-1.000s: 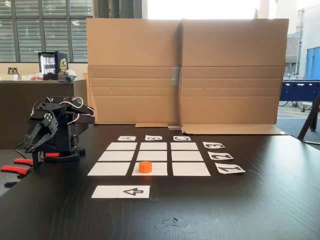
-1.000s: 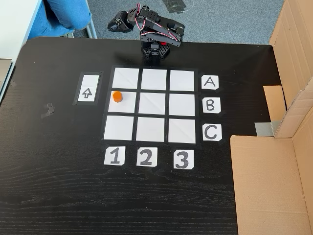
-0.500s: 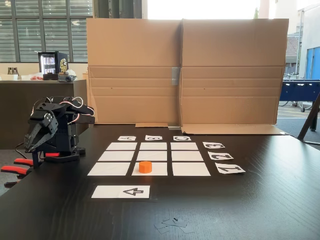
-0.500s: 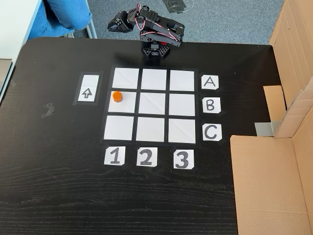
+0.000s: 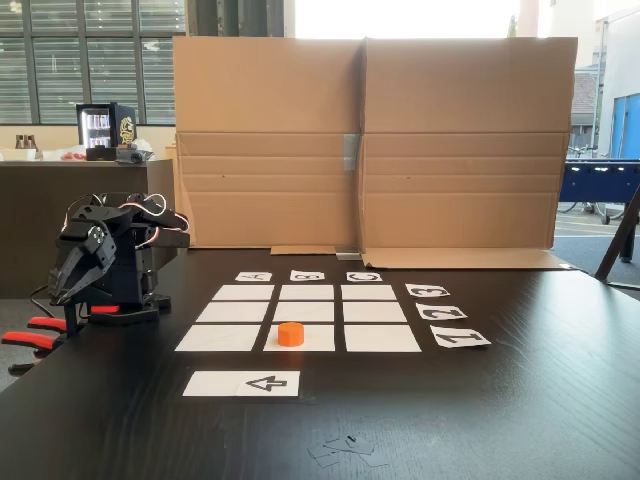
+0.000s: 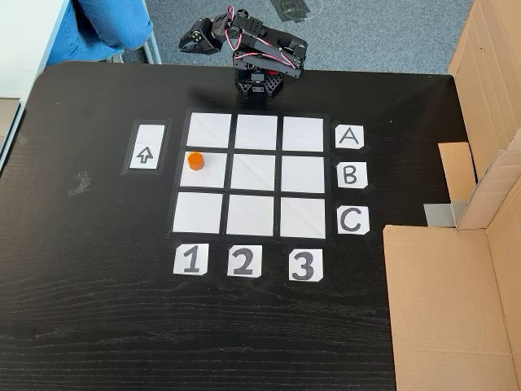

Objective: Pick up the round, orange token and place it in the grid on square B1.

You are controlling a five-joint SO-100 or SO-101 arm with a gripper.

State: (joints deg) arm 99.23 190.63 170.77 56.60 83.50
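Surface [image 6: 98,326]: open dark top around the grid [image 6: 254,174]; only upright item there is the token [image 6: 194,160], on the left-middle square. Cardboard wall [image 6: 456,309] closes the right side. Folded pincer [image 6: 190,42] sits beyond the far edge.

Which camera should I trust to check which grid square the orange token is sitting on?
The fixed view from above: the token sits at the left edge of the middle-row, left-column square, with the B card and 1 card readable. The low fixed view shows the token side-on, with rows foreshortened.
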